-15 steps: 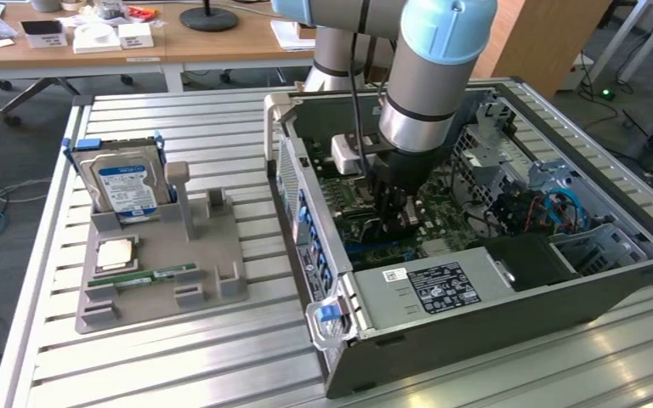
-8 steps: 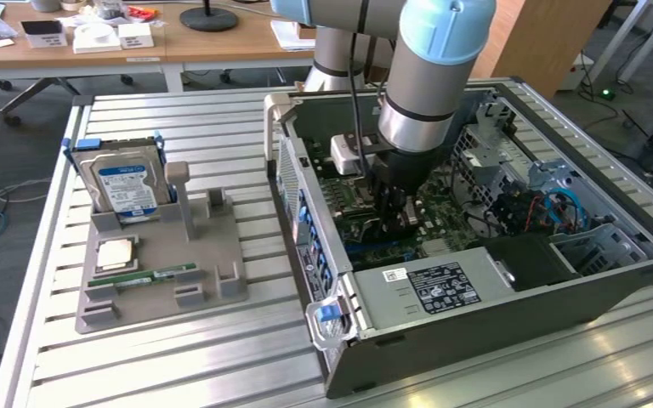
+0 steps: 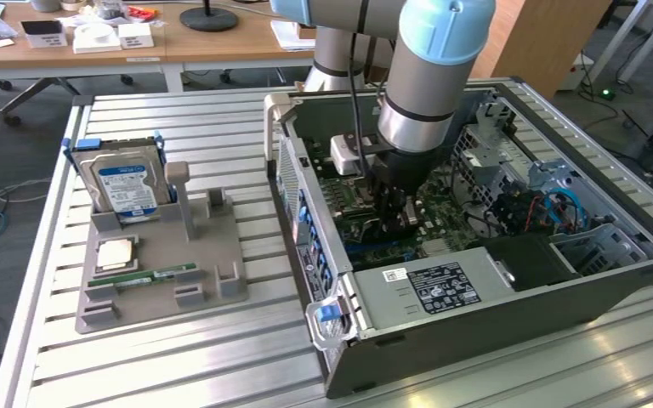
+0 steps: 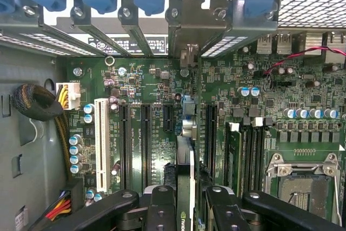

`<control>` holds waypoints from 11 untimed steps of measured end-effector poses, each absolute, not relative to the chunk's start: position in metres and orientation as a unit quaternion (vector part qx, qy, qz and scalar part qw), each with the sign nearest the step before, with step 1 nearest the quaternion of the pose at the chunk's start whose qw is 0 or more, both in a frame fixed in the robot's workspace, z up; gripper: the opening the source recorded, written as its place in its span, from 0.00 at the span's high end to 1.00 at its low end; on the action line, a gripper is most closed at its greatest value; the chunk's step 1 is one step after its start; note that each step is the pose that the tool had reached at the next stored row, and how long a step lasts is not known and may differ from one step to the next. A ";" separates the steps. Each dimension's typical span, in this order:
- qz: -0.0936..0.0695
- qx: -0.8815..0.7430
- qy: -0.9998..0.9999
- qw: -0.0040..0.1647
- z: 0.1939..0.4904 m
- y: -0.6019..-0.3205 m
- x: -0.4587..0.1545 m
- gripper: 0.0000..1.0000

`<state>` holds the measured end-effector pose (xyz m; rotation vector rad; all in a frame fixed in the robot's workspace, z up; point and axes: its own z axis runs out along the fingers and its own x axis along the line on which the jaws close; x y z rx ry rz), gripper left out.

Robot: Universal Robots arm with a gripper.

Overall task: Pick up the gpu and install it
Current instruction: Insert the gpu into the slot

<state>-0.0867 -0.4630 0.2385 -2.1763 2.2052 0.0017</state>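
Our gripper [image 4: 189, 194] inside the open computer case [image 3: 508, 327], fingers [image 4: 162, 209] tight around the gpu [image 4: 185, 160], upright over the motherboard [image 4: 259, 106].

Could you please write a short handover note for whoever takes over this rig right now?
Gripper: jaws closed on the thin dark gpu card, which is held edge-on.
Where: the card is inside the open grey computer case, low over the green motherboard, in line with its black expansion slots.
Done: the card is picked up and is in the case.
Left: I cannot tell whether the card is seated in a slot, and the jaws are not yet released.
Aside: the blue-labelled hard drive and the narrow green memory stick sit on the grey holder beside the case.
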 end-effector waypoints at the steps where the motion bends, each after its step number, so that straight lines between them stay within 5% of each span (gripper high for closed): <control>1: 0.001 -0.702 0.712 0.022 0.238 -0.463 -0.087 0.74; 11: 0.000 -0.703 0.710 0.022 0.238 -0.463 -0.087 0.74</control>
